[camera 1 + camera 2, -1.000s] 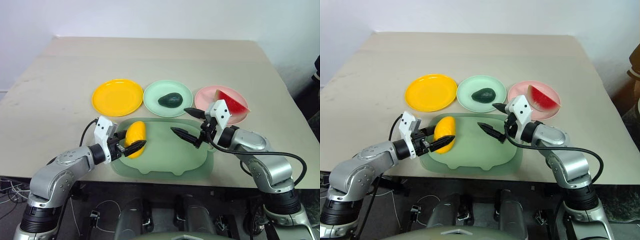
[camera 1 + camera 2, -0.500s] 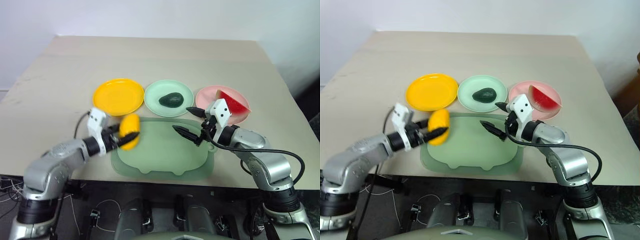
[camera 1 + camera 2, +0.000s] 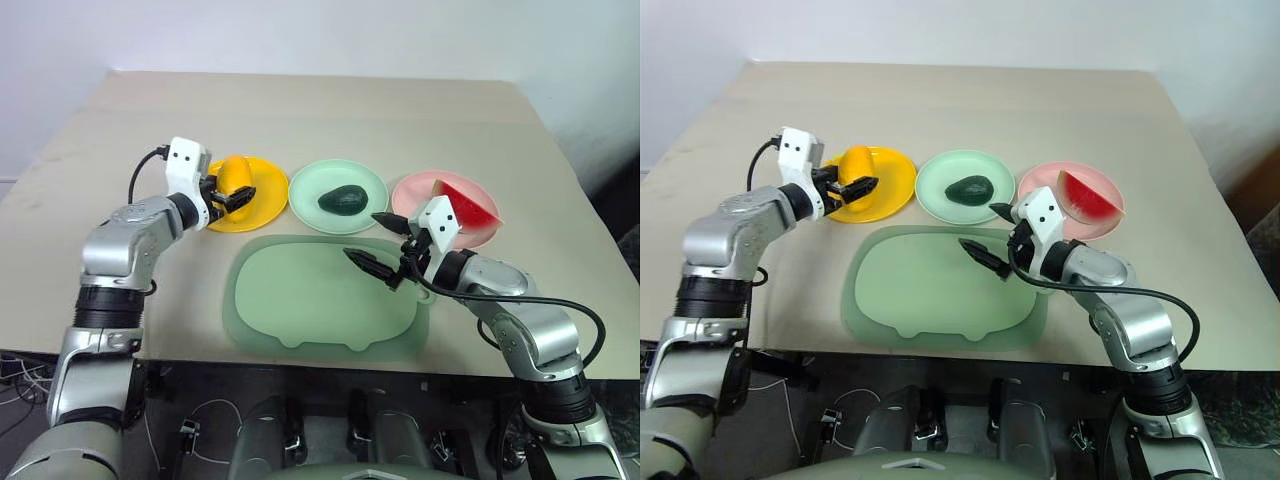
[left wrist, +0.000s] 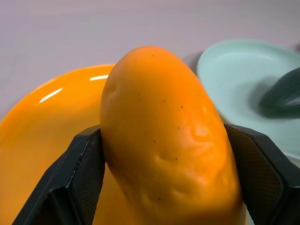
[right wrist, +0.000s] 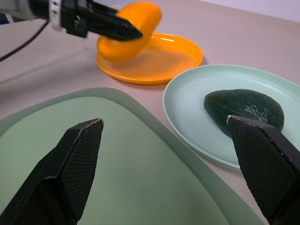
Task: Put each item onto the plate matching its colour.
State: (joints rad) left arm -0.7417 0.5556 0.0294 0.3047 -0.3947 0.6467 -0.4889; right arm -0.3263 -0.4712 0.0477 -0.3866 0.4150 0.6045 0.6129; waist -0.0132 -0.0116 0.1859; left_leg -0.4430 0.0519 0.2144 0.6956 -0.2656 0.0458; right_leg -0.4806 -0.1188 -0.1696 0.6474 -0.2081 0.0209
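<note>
Last placement in hand. My left claw [image 3: 852,186] is clamped on the mango [image 3: 854,166], one black finger on each flank, and holds it over the near edge of the yellow plate [image 3: 892,178]. From the right wrist view the fruit looks lifted, its lower end close to the plate's surface; I can't say for sure whether it touches.

Avocado [image 3: 342,199] sits in the mint green plate [image 3: 310,185], middle of the row. Watermelon wedge [image 3: 464,203] lies on the pink plate [image 3: 408,194]. Both look sorted.

My right claw [image 3: 379,243] hangs spread wide and empty above the far right corner of the dull-green tray [image 3: 300,300], just short of the mint plate. Tray lies bare on the bench [image 3: 330,115].

Next move, as I judge it: ease the mango down toward the plate's centre, then part the fingers. The fruit is rounded and may roll, so a low release, well inside the rim, seems wise. The right arm need not act.
</note>
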